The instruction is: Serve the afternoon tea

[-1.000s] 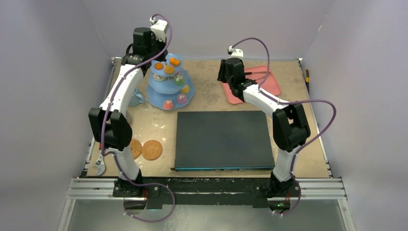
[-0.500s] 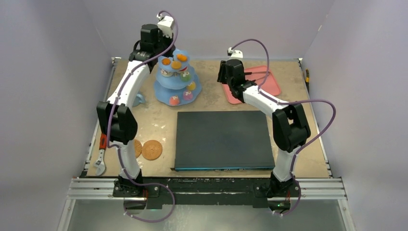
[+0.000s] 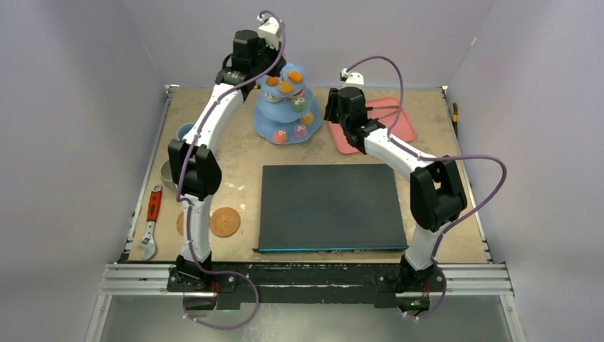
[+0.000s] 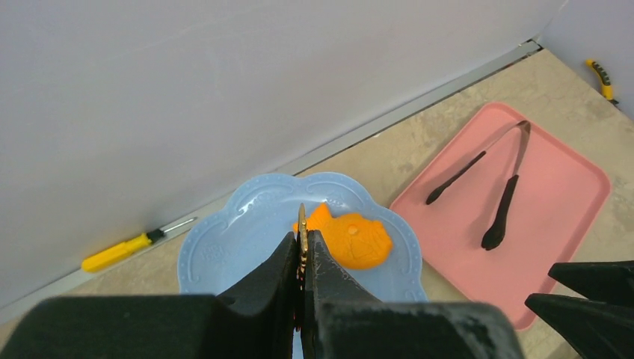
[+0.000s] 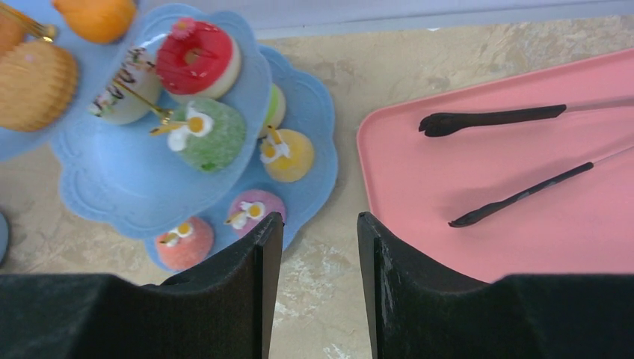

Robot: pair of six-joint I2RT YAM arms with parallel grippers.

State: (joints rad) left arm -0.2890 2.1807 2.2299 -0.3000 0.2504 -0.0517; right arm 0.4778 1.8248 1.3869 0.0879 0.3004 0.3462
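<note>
Starting from the stand (image 3: 265, 125): at twelve o'clock on the table in the top view, with cakes (image 5: 196, 56) on all three tiers. Gripped at its gold handle (image 4: 302, 221) by the left gripper (image 4: 301, 254), fingers pinched narrow around it; cannot tell whether lifted or resting. At nine o'clock from there, well apart, the mug (image 3: 186, 132). At three o'clock, beside the pink tray (image 5: 448, 172) with black tongs (image 5: 493, 116), the right gripper (image 5: 318, 224), fingers partly open, holding nothing. Judging the loading done, with no cake visible off the stand. Probably left: bringing stand and mug to a serving place, perhaps the dark mat (image 3: 327, 206) at six o'clock.
</note>
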